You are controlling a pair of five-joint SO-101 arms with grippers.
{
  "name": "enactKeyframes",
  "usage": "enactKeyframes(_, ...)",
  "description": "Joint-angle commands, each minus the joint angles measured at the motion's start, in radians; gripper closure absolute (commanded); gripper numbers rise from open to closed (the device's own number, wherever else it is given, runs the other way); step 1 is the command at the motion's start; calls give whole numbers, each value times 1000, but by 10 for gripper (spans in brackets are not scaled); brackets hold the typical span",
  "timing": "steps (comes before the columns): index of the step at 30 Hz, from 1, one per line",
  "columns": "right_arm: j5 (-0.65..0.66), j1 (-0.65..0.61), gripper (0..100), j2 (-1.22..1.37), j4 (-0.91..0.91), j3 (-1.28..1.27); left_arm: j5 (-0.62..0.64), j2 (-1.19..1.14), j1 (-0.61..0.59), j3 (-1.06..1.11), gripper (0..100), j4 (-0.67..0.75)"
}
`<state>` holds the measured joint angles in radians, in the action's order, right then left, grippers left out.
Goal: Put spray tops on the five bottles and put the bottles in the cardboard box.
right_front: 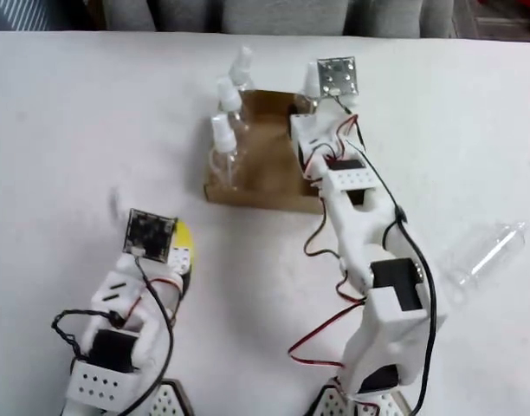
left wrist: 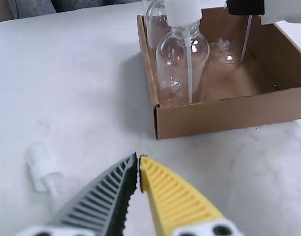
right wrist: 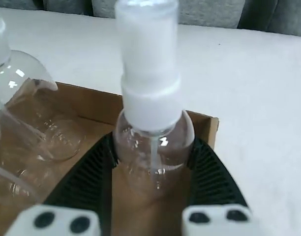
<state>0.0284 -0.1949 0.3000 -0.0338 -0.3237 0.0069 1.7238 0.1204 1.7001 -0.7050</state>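
Observation:
My right gripper [right wrist: 151,169] is shut on a clear bottle [right wrist: 153,142] with a white spray top, held upright over the far right corner of the cardboard box [right wrist: 91,104]. From above, this gripper [right_front: 307,102] sits at the box [right_front: 265,173]'s far right side. Three bottles with spray tops [right_front: 223,139] stand along the box's left wall. One clear bottle without a top [right_front: 490,251] lies on the table to the right. A loose white spray top [left wrist: 42,169] lies near my left gripper [left wrist: 139,167], which is shut with nothing in it, short of the box [left wrist: 214,115].
The right arm [right_front: 369,260] stretches from the front edge up to the box. The left arm's base [right_front: 109,364] stands at the front left. Bare white table lies left of the box and behind it.

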Motion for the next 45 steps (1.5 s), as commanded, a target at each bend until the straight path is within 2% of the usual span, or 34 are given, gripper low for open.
enactKeyframes(1, 21, 8, 981, 5, 62, 38, -9, 18, -12, -3, 979, 31)
enactKeyframes(27, 100, 5, 981, 48, 71, 41, -9, 18, -10, -3, 979, 26)
enactKeyframes(35, 97, 7, 981, 50, -203, 186, -9, 18, -8, -3, 979, 26)
enactKeyframes(45, 100, 7, 977, 56, -213, 186, -9, 18, -8, -3, 979, 26)
